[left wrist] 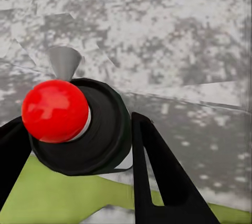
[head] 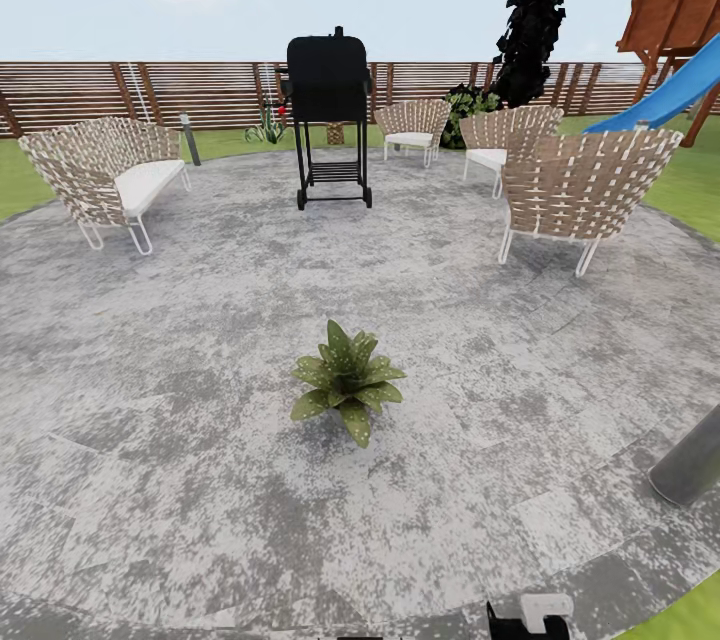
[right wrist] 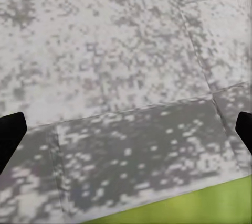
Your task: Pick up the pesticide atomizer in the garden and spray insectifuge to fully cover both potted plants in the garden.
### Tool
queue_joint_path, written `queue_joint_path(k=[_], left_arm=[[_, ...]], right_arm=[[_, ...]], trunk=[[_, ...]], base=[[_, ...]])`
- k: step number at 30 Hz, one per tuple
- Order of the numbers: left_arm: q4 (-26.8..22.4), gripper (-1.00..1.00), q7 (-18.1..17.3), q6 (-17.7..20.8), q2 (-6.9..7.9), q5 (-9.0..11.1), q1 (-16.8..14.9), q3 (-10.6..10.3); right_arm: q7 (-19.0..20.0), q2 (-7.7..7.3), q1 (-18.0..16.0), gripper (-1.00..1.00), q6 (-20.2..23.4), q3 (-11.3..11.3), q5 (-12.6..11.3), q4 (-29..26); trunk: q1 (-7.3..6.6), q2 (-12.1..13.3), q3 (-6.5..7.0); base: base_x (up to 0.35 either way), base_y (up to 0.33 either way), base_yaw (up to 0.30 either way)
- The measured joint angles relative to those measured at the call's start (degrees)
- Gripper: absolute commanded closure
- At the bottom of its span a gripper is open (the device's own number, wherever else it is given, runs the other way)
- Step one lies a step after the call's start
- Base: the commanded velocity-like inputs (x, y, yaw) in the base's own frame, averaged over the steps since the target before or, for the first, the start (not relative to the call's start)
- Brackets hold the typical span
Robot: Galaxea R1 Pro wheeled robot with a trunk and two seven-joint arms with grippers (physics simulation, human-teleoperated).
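Up close, in the left wrist view, the left gripper (left wrist: 79,150) held the pesticide atomizer (left wrist: 84,129) between its two black fingers (left wrist: 157,177), one at the lower left edge of the frame and the other running up from the bottom centre. The bottle was seen end-on: a glossy red cap in the middle left, a dark round body behind it, and a small grey cone-shaped nozzle just above the cap. Under it lay a strip of green lawn (left wrist: 63,198) along the bottom, and mottled grey stone patio (left wrist: 173,35) across the rest.

In the right wrist view, the right gripper (right wrist: 126,132) stood wide, its black fingertips (right wrist: 10,132) showing only at the far left and right edges with nothing between them; paving slabs (right wrist: 115,51) lay beneath and a wedge of grass (right wrist: 210,205) sat in the lower right corner.

From the head view, one potted plant (head: 347,380) with speckled green leaves sat on the patio just below the centre of the frame, well apart from everything else. Farther back stood a black grill (head: 329,115) at upper centre, a woven bench (head: 105,175) at left and woven chairs (head: 580,185) at right. A slatted wooden fence (head: 200,90) ran across behind them, with a blue slide (head: 665,95) at the upper right.
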Motion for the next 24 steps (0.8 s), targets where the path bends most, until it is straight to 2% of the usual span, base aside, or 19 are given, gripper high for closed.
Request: queue_joint_path(k=[14, 24], left_arm=[[0.2, 1.00, 0.0, -0.2, 0.01, 0.5, 0.0, 0.3], [0.2, 1.00, -0.1, -0.9, -0.05, 0.4, 0.0, 0.2]], right_arm=[[0.0, 0.19, 0.0, -1.00, 0.0, 0.0, -0.1, -0.2], [-0.1, 0.22, 0.0, -1.00, 0.0, 0.0, -0.1, 0.1]], trunk=[[0.00, 0.0, 0.00], [0.00, 0.0, -0.22]], base=[[0.000, 0.000, 0.003], [0.000, 0.000, 0.240]])
